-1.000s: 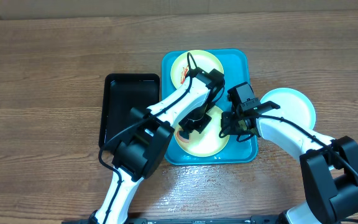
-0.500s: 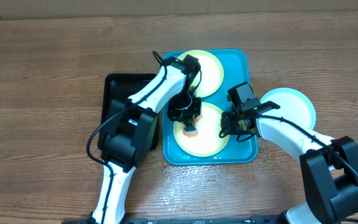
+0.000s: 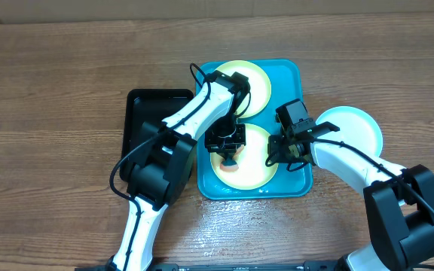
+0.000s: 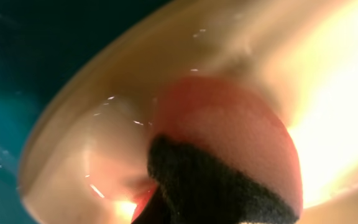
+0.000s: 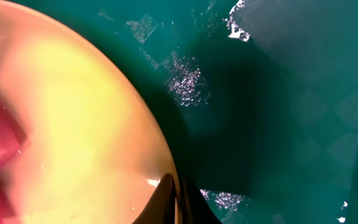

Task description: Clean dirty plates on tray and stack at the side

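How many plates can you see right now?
3. One plate at the far end of the turquoise tray, one at its near end, one on the table right of the tray; none looks hidden.

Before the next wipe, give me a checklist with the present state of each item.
1. Sponge gripped: ok. The left gripper is shut on the sponge.
2. Sponge on target: ok. It presses on the near plate in the tray.
3. Plate steadied: ok. The right gripper is shut on that plate's right rim.
4. Near plate clean: cannot tell. The left arm and sponge hide its left part.
5. Far plate clean: cannot tell. The same arm covers part of it.
6. Stacking spot: ok. The side plate lies right of the tray, its visible face bare.
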`<act>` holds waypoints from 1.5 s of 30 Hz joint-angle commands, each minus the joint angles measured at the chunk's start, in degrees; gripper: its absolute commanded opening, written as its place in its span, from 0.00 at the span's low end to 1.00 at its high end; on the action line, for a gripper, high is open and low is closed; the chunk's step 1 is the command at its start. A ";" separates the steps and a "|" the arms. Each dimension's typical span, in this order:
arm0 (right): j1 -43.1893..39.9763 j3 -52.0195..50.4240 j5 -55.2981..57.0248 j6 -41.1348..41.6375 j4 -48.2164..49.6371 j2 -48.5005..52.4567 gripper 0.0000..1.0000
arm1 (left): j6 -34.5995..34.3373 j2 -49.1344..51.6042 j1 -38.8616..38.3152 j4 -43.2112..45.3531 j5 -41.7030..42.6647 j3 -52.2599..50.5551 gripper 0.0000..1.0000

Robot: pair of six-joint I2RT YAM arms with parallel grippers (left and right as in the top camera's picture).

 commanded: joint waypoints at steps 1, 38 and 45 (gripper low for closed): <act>0.00 4.46 2.54 0.63 -3.23 1.73 0.04 | -1.73 -3.89 -0.09 -0.15 -7.26 0.07 0.04; 0.00 12.52 1.22 19.63 -14.47 1.73 0.04 | 1.20 -5.79 -0.50 10.21 -15.82 -8.04 0.04; 0.00 12.52 1.22 19.63 -14.49 1.73 0.04 | 6.69 -5.66 -0.81 15.74 5.20 -8.41 0.04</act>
